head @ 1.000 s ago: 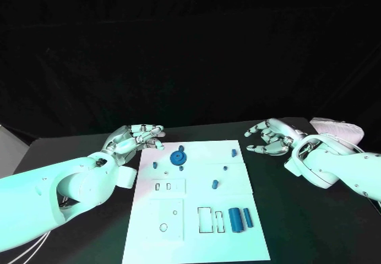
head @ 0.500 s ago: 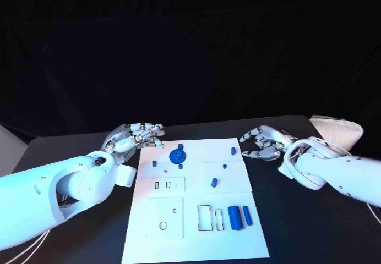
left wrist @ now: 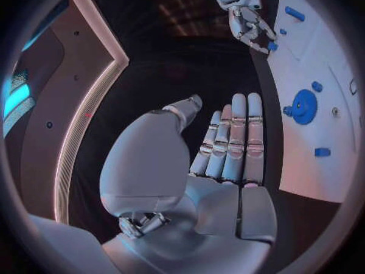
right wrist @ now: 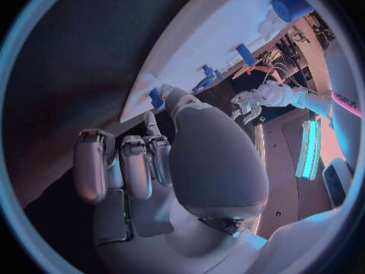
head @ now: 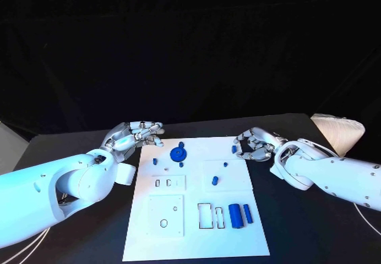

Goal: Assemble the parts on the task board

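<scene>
The white task board [head: 194, 225] lies lengthwise in the middle of the black table. A blue gear [head: 178, 155] stands near its far end, with small blue pegs around it. Two blue cylinders [head: 240, 214] lie near the right edge, beside empty slots. My right hand [head: 254, 144] hovers at the board's far right corner, fingers curved and apart, its fingertips right beside a small blue peg [head: 233, 149]. That peg [right wrist: 156, 96] sits by the thumb in the right wrist view. My left hand [head: 135, 135] stays off the board's far left corner, holding nothing, fingers extended [left wrist: 232, 140].
A pale ribbed object [head: 341, 131] sits at the table's far right corner. Bare black table lies on both sides of the board. Another blue peg [head: 214, 181] lies mid-board and one [head: 154, 161] near the left edge.
My right hand has moved left, from beside the board to its far right corner next to the small peg. The left hand has hardly moved. The parts lie as before.
</scene>
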You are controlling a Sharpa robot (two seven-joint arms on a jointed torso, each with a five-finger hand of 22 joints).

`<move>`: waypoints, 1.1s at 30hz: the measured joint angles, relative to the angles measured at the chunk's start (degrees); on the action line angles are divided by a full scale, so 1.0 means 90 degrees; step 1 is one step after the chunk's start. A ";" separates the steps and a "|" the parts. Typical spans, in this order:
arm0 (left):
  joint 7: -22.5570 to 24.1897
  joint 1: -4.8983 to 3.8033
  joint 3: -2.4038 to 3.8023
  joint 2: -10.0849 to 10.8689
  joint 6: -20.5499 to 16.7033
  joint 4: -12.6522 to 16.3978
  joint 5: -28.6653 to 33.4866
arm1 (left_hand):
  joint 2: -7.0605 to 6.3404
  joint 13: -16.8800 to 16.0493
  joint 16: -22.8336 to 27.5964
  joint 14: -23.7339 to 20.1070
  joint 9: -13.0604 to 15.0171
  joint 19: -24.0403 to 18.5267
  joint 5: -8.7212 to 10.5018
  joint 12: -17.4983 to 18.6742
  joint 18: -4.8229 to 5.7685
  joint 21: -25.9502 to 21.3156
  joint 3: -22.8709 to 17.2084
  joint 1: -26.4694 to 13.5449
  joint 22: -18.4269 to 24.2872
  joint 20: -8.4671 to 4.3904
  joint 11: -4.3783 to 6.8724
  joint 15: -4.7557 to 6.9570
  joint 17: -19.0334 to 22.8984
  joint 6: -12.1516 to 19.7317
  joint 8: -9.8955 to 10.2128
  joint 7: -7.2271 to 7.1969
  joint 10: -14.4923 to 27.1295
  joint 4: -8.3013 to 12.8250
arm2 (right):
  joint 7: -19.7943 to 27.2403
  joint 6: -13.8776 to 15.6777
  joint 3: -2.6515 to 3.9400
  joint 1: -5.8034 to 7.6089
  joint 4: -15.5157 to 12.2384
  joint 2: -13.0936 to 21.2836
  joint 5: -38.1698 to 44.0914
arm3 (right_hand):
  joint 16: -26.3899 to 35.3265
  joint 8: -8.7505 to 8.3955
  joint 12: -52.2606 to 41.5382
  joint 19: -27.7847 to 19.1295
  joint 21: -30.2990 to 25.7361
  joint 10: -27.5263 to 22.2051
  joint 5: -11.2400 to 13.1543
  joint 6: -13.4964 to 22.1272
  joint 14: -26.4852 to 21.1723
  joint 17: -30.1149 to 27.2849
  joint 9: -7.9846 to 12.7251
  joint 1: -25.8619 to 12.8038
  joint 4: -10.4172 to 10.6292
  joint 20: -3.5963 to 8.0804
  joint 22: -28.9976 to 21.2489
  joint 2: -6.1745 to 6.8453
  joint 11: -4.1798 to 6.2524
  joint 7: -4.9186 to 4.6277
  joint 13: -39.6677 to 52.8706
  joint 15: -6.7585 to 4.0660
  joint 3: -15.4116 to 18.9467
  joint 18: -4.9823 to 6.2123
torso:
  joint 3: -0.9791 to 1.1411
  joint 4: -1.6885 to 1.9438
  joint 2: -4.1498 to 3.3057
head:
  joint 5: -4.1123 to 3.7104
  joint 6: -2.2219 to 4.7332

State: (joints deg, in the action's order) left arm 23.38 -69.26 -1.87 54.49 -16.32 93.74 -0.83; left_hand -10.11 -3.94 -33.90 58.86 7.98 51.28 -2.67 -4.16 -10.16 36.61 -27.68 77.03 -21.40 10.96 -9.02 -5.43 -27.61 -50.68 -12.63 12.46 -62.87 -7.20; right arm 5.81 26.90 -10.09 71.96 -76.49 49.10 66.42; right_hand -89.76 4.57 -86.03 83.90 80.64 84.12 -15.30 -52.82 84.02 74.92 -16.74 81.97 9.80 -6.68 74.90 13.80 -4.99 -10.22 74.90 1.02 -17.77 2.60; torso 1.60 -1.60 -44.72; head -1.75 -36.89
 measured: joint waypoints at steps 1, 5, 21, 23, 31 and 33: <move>0.0000 0.0000 0.0000 0.0002 0.0001 0.0000 0.0000 | 0.0000 0.0000 0.0000 0.0000 0.0000 0.0000 0.0000 0.0000 0.0000 0.0000 0.0000 0.0000 0.0000 0.0000 0.0000 0.0000 0.0000 0.0000 0.0000 0.0000 0.0000 0.0000 | -0.0006 -0.0001 0.0000 -0.0014 0.0008 -0.0012 0.0005 | 0.0000 0.0000 0.0000 0.0000 0.0000 0.0000 0.0000 0.0000 0.0000 0.0000 0.0000 0.0000 0.0000 0.0000 0.0000 0.0000 0.0000 0.0000 0.0000 0.0000 0.0000 0.0000 | 0.0002 -0.0003 0.0000 | 0.0004 -0.0004; -0.0001 0.0000 0.0000 0.0006 0.0003 0.0002 -0.0002 | 0.0000 0.0000 0.0000 0.0000 0.0000 0.0000 0.0000 0.0000 0.0000 0.0000 0.0000 0.0000 0.0000 0.0000 0.0000 0.0000 0.0000 0.0000 0.0000 0.0000 0.0000 0.0000 | -0.0029 -0.0004 -0.0002 -0.0049 0.0052 -0.0063 0.0025 | 0.0000 0.0000 0.0000 0.0000 0.0000 0.0000 0.0000 0.0000 0.0000 0.0000 -0.0002 0.0000 0.0000 0.0000 0.0000 0.0000 0.0000 0.0000 0.0005 0.0000 0.0000 0.0000 | 0.0008 -0.0010 0.0001 | 0.0015 -0.0022; -0.0007 0.0000 0.0000 0.0008 0.0013 -0.0004 -0.0005 | 0.0000 0.0000 0.0000 0.0000 0.0000 0.0000 0.0000 0.0000 0.0000 -0.0001 0.0000 0.0000 0.0002 0.0000 0.0000 0.0000 0.0001 0.0000 0.0000 0.0000 0.0000 0.0000 | -0.0090 0.0022 0.0001 -0.0071 0.0154 -0.0179 0.0026 | 0.0000 0.0135 -0.0026 0.0000 0.0024 0.0000 -0.0039 -0.0245 0.0000 -0.0001 -0.0044 -0.0043 0.0070 0.0000 0.0005 -0.0111 0.0000 0.0062 0.0004 0.0000 -0.0071 0.0000 | 0.0009 -0.0005 0.0007 | 0.0019 -0.0056; -0.0009 0.0000 0.0000 0.0010 0.0014 -0.0004 -0.0006 | 0.0000 0.0000 0.0000 0.0000 0.0000 0.0000 0.0000 0.0000 0.0000 -0.0001 0.0000 0.0000 -0.0004 0.0000 0.0000 0.0000 0.0001 0.0000 0.0000 0.0000 0.0000 0.0000 | -0.0092 0.0027 0.0001 -0.0072 0.0154 -0.0198 0.0018 | 0.0000 0.0161 -0.0047 0.0000 0.0024 0.0000 -0.0039 -0.0294 0.0000 -0.0001 -0.0055 -0.0043 0.0083 0.0000 0.0004 -0.0111 0.0001 0.0061 0.0004 0.0000 -0.0083 0.0000 | 0.0010 -0.0007 0.0007 | 0.0025 -0.0057; -0.0017 0.0000 0.0000 0.0013 0.0020 -0.0003 -0.0008 | 0.0000 0.0000 0.0000 0.0000 0.0000 0.0000 0.0000 0.0000 0.0000 -0.0001 0.0000 0.0000 -0.0010 0.0000 0.0000 0.0000 0.0001 0.0000 0.0000 0.0000 0.0000 0.0000 | -0.0092 0.0075 0.0001 -0.0073 0.0155 -0.0248 -0.0028 | 0.0000 0.0352 -0.0092 0.0003 0.0052 -0.0003 -0.0039 -0.0520 0.0001 -0.0001 -0.0106 -0.0012 0.0069 0.0003 0.0004 -0.0214 0.0051 0.0154 0.0003 -0.0048 -0.0258 0.0000 | 0.0012 -0.0007 0.0002 | 0.0028 -0.0070; -0.0019 0.0000 0.0000 0.0017 0.0022 -0.0002 -0.0009 | 0.0000 0.0000 0.0000 0.0000 0.0000 0.0000 0.0000 0.0000 0.0000 -0.0001 0.0000 0.0000 -0.0010 0.0000 0.0000 0.0000 0.0002 0.0000 0.0000 0.0000 0.0000 0.0000 | -0.0092 0.0094 0.0002 -0.0073 0.0158 -0.0248 -0.0040 | 0.0000 0.0352 -0.0092 0.0025 0.0052 -0.0018 -0.0039 -0.0540 -0.0014 -0.0001 -0.0110 -0.0035 0.0071 0.0025 0.0004 -0.0237 0.0066 0.0174 0.0003 -0.0062 -0.0285 0.0000 | 0.0012 -0.0004 0.0002 | 0.0028 -0.0073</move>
State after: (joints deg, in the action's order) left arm 23.20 -69.26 -1.87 54.64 -16.13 93.72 -0.91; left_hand -10.11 -3.94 -33.90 58.86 7.98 51.29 -2.67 -4.16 -10.16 36.60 -27.68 77.03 -21.49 10.96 -9.02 -5.43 -27.59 -50.68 -12.63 12.46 -62.87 -7.20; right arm 4.98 27.75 -10.07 71.30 -75.07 46.87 66.06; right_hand -89.76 7.74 -86.86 84.12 81.10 83.96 -15.65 -57.68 83.90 74.91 -17.73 81.65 10.44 -6.46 74.94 11.67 -4.40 -8.65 74.93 0.46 -20.34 2.60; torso 1.71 -1.64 -44.70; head -1.50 -37.55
